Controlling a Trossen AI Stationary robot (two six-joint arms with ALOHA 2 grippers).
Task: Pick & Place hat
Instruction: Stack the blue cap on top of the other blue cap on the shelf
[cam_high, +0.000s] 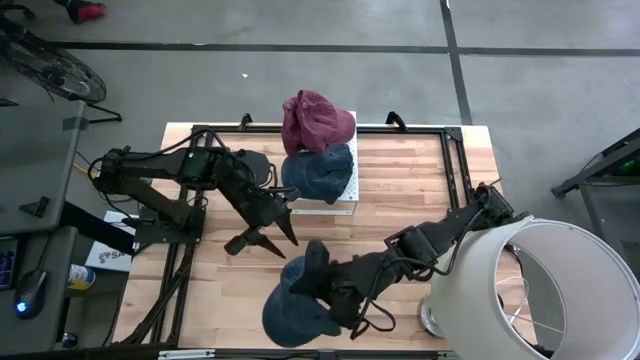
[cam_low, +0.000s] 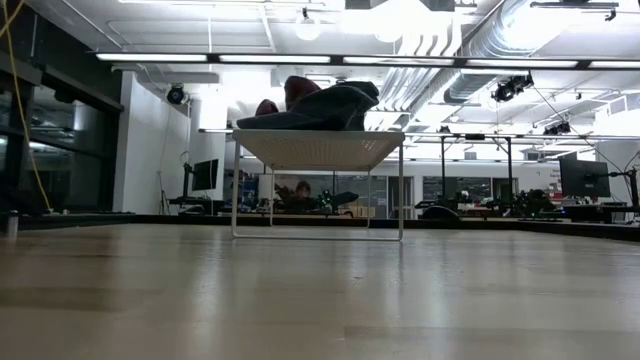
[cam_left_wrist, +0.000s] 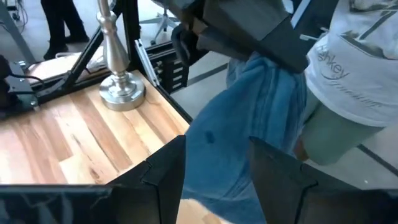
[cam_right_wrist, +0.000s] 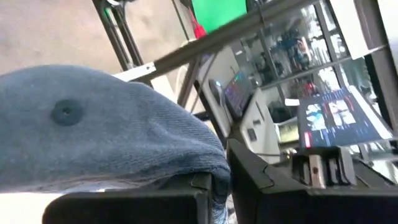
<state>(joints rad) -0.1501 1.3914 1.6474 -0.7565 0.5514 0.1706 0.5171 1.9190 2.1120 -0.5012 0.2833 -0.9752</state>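
- Blue denim hat (cam_high: 295, 312) hangs at the table's (cam_high: 400, 200) near edge, pinched in the right gripper (cam_high: 322, 290), whose fingers are clamped on its brim.
- The left gripper (cam_high: 262, 240) hovers just beyond it, fingers apart, touching nothing.
- Two more hats, one maroon (cam_high: 315, 122) and one dark blue (cam_high: 318, 172), lie piled on a white rack (cam_high: 330, 208) at the far side.
- Pale wood planks form the tabletop; a lamp (cam_high: 545, 290) stands at its right corner.
- Grey floor surrounds the table.
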